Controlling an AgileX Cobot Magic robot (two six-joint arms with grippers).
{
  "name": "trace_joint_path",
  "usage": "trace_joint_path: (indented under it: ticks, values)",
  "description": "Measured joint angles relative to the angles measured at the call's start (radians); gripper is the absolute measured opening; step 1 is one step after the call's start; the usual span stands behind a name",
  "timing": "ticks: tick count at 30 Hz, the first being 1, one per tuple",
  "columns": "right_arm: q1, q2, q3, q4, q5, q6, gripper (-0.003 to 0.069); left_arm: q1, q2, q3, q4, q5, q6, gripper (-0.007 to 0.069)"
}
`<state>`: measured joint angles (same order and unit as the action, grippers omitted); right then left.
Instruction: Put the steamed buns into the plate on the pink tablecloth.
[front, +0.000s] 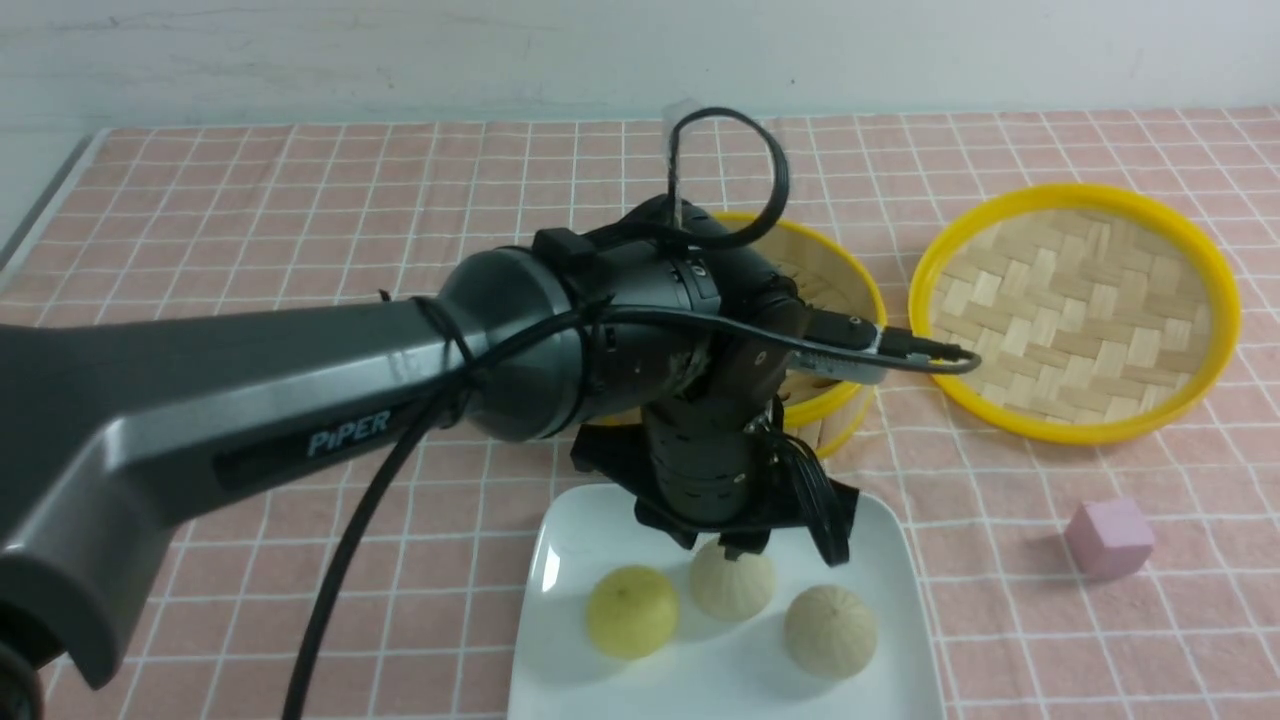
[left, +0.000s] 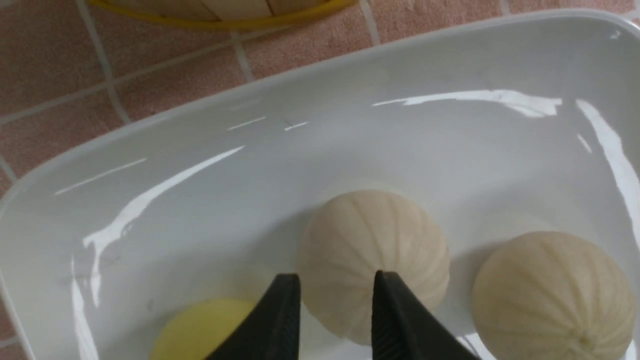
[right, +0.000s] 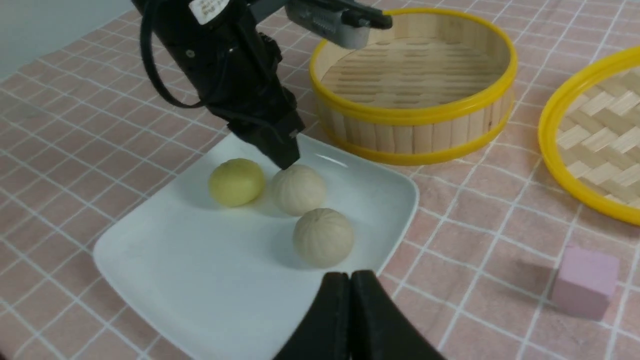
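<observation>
Background, front view: white wall at the back, pink tablecloth spread over the whole surface.
Plate, front view: white plate lying on the cloth at the near edge, just in front of the steamer basket.
Buns, front view: all three steamed buns on the plate. Yellow bun to the left, middle pale bun just beside it, outer pale bun to the right and slightly apart.
Left tool, front view: left tool pointing down, right above the middle pale bun.
Elsewhere, front view: woven lid flat on the cloth right of the basket, pink cube right of the plate.
Left wrist view: released, jaws parted, nothing clamped. Black fingers over the near side of the middle pale bun, itself resting on the plate.
Right wrist view: right tool clenched and empty, held well above the table.
</observation>
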<state>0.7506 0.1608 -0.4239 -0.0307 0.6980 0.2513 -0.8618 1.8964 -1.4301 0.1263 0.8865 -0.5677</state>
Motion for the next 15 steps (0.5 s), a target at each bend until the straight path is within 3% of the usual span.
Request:
trace_joint_path:
  ticks: [5,10,15]
  values:
    - [-0.057,-0.001,0.045,0.057,-0.003,0.000,0.0014,0.000,0.000,0.000,0.011,0.000,0.000,0.0234]
    - [-0.247,-0.025,0.096,0.061,-0.023,0.001,0.0022,0.000,0.000,-0.007,0.023,0.019,0.000,0.0236]
    - [-0.443,-0.073,0.194,0.031,-0.162,0.001,0.0029,0.000,0.000,-0.009,0.031,0.029,0.002,0.0236]
